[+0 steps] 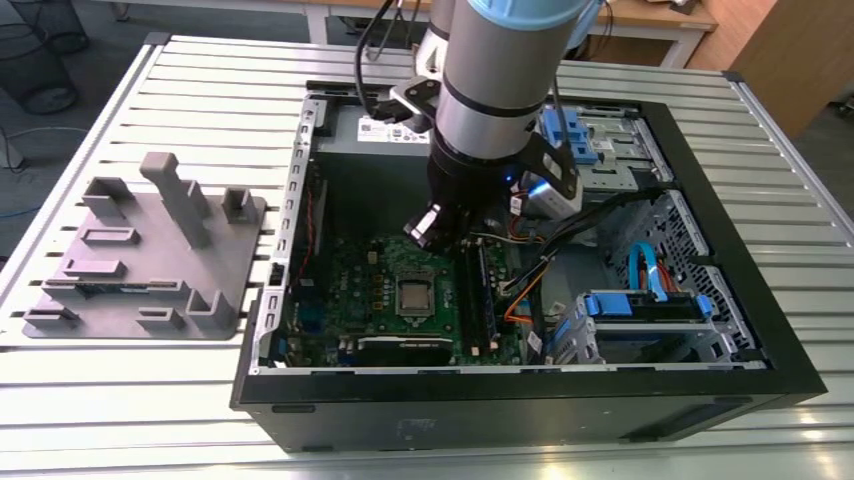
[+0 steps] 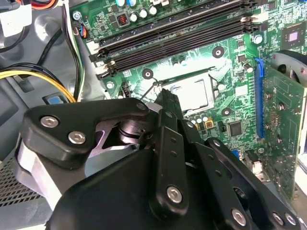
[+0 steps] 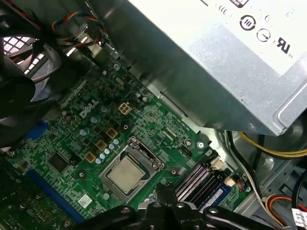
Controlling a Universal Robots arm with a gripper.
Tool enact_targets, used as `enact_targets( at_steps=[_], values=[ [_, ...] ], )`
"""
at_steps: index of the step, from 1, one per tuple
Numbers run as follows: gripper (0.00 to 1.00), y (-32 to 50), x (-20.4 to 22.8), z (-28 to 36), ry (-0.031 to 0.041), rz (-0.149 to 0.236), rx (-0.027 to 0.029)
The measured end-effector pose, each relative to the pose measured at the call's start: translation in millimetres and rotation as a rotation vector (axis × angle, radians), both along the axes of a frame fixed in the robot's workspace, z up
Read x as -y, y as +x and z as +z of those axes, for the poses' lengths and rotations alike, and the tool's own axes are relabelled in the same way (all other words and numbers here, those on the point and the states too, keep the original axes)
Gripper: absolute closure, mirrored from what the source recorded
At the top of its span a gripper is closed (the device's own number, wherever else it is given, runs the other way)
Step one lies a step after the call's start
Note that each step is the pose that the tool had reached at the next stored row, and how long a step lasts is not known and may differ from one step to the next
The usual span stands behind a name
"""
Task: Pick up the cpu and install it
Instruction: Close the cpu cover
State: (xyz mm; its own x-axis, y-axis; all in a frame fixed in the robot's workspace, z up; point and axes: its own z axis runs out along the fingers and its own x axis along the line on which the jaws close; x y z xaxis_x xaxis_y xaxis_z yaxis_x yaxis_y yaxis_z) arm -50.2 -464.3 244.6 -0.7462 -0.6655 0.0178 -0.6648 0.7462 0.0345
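Observation:
The cpu (image 1: 415, 296), a small square chip with a dull silver top, lies flat in the socket of the green motherboard (image 1: 360, 290) inside the open computer case. Both wrist views show the cpu (image 3: 125, 173) (image 2: 193, 93) with the socket's metal frame around it. My black gripper (image 1: 427, 236) hangs over the board just behind the socket, a short way above it. Its fingertips (image 3: 163, 190) meet with nothing between them, and the gripper (image 2: 166, 98) is apart from the chip.
A grey power supply box (image 3: 216, 57) stands close beside the arm. Memory slots (image 2: 177, 33), yellow and black cables (image 2: 43, 76) and an expansion card (image 2: 283, 120) surround the socket. A grey fixture tray (image 1: 140, 250) lies on the slatted table outside the case, on the exterior view's left.

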Motion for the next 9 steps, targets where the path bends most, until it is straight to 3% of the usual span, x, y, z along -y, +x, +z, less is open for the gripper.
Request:
enact_targets(
  at_steps=[7,9],
  values=[
    [0.89,-0.1,-0.9,-1.9,-0.0062,0.0,0.0],
    [0.89,-0.1,-3.4,-2.6,-0.0125,0.0,0.0]
  ],
)
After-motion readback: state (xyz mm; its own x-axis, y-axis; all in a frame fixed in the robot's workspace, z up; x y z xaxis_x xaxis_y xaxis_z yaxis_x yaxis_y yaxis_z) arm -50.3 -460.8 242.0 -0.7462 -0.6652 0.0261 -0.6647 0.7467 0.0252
